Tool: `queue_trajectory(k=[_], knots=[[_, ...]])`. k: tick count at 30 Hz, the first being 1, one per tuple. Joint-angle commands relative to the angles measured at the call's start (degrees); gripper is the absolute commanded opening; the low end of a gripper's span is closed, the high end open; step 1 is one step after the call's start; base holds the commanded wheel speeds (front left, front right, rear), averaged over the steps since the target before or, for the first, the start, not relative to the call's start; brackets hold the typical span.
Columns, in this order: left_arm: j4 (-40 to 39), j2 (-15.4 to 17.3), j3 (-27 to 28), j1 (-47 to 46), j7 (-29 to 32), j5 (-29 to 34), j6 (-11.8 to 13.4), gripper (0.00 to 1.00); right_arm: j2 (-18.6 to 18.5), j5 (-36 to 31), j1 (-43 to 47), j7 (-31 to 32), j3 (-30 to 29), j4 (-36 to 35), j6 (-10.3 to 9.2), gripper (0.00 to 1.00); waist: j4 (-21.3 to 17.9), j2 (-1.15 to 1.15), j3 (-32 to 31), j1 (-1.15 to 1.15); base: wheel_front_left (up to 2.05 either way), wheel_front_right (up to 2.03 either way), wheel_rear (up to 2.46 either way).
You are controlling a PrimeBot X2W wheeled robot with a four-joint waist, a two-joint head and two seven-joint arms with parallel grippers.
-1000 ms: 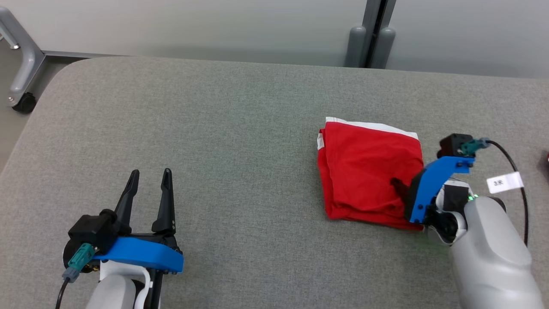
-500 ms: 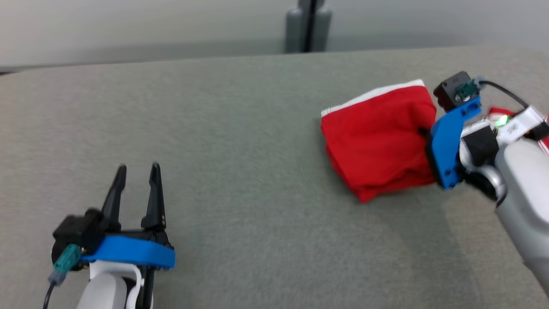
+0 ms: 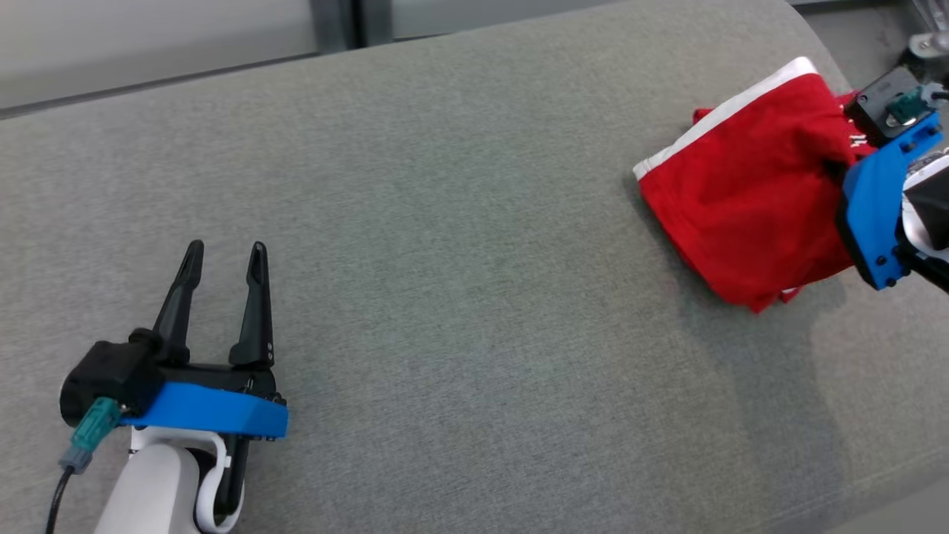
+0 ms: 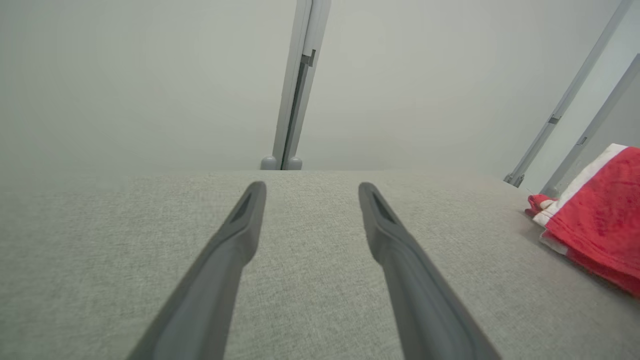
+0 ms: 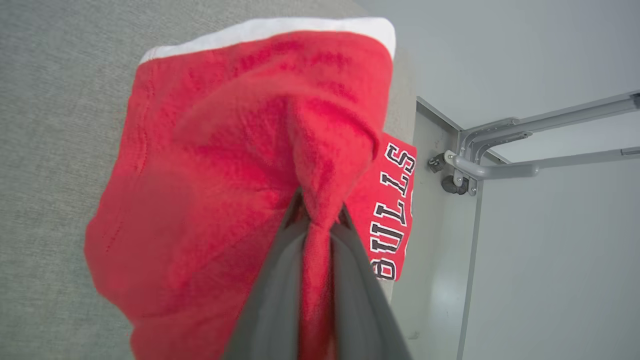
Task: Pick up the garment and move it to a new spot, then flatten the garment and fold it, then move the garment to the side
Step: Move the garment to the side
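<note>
Our right gripper (image 5: 317, 212) pinches the folded red, white-trimmed fabric garment (image 5: 215, 150); our left gripper (image 3: 226, 246) gapes empty. We judge this the move-aside step, next needing a flat set-down.

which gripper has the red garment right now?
The right gripper, shut on a fold of the red, white-trimmed garment; the left gripper is open, holding nothing.

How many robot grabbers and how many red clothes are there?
Grippers: 2, the left gripper, open, and the right gripper, shut on cloth.
Red clothes: 2, the folded red garment that is pinched, and a red cloth lettered BULLS next to it.
Total: 4
</note>
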Motion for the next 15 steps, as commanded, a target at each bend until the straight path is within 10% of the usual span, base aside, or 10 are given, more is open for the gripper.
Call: queue_trajectory(k=[1,15], knots=[[-0.38,0.78,0.03,-1.31,0.12,0.09,-0.05,1.0,-0.43,-0.67,-1.39,-1.19,0.25,0.67,-0.02,0.0,-0.42,0.0,0.33,0.0,0.0,0.0,0.0],[-8.72,6.65,-0.52,-2.69,6.71,1.06,0.47,1.0,0.95,-10.74,-5.01,-20.32,-5.78,21.44,-0.02,0.0,-1.09,0.0,8.21,0.0,0.0,0.0,0.0]])
